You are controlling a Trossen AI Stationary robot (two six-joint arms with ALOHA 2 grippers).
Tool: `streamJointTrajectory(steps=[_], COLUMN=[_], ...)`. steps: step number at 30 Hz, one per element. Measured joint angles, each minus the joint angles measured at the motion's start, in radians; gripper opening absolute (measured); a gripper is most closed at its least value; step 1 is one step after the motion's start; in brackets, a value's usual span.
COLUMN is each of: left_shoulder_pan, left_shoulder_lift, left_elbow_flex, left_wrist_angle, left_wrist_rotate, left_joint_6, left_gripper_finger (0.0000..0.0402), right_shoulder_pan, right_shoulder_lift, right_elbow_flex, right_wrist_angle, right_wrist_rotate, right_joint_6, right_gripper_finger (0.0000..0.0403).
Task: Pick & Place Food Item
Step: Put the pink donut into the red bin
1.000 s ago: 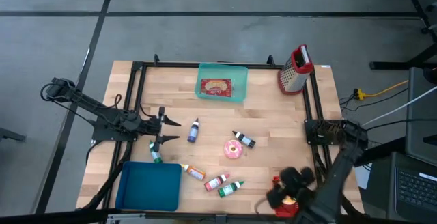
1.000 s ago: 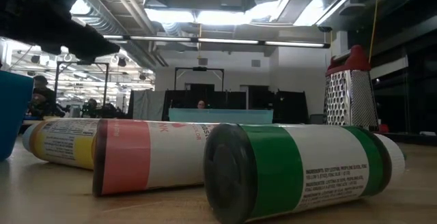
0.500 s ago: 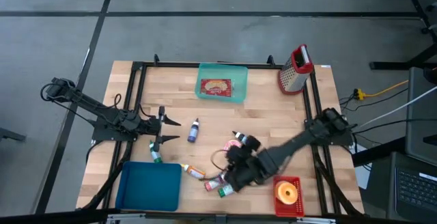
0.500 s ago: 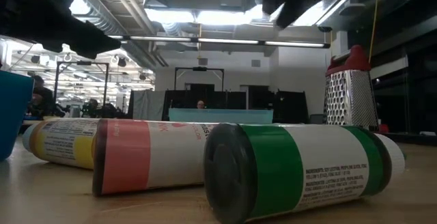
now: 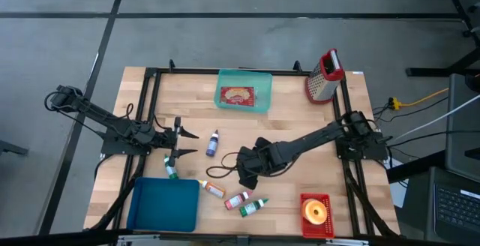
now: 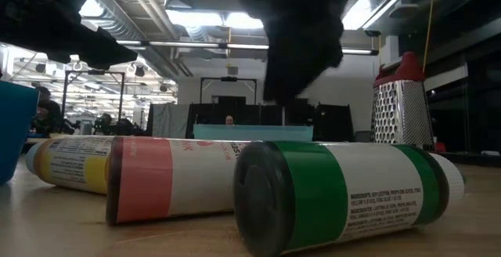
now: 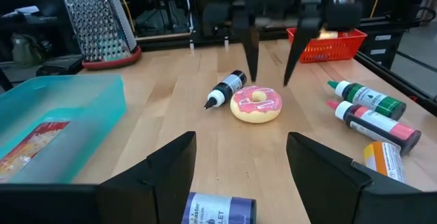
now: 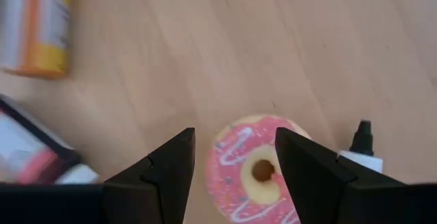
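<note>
A: Doughnut [image 7: 256, 104], pink icing with white stripes, lies flat on the wooden table [image 5: 300, 126] near its middle. In the overhead view the right arm hides it. We see it best from the left wrist camera, with a small black-capped bottle [image 7: 226, 89] just beside it at about ten o'clock.

B: Where do we find the right gripper [image 7: 269, 60]?

A: It hangs directly above the doughnut, fingers pointing down and spread apart, holding nothing. Its own camera looks straight down between the two fingers onto the icing and the centre hole.

B: And the left gripper [image 5: 180, 136]?

A: It waits over the table's left side, at about nine o'clock from the doughnut, jaws also apart and empty.

B: How do we expect the doughnut to handle?

A: We judge it light and probably soft, a toy that gives a little under pressure. The icing looks smooth, so it may slip. We would take it across the outer rim, one finger on each side, or with one finger through the hole. The bottle beside it leaves little room on that side.
</note>
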Motion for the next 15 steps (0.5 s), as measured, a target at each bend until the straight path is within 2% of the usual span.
streamJointTrajectory(steps=[6, 15], left_shoulder_pan=[0.0, 0.0], left_shoulder_lift=[0.0, 0.0], left_elbow_flex=[0.0, 0.0], left_wrist_angle=[0.0, 0.0], left_wrist_rotate=[0.0, 0.004], left_joint_6=[-0.003, -0.012], left_gripper_finger=[0.0226, 0.0226], right_shoulder_pan=[-0.023, -0.028], right_shoulder_lift=[0.0, 0.0], right_elbow_flex=[-0.044, -0.131], right_wrist_angle=[0.014, 0.152], right_wrist_rotate=[-0.024, -0.097], right_joint_6=[-0.006, 0.012], right_gripper_finger=[0.0205, 0.0205])
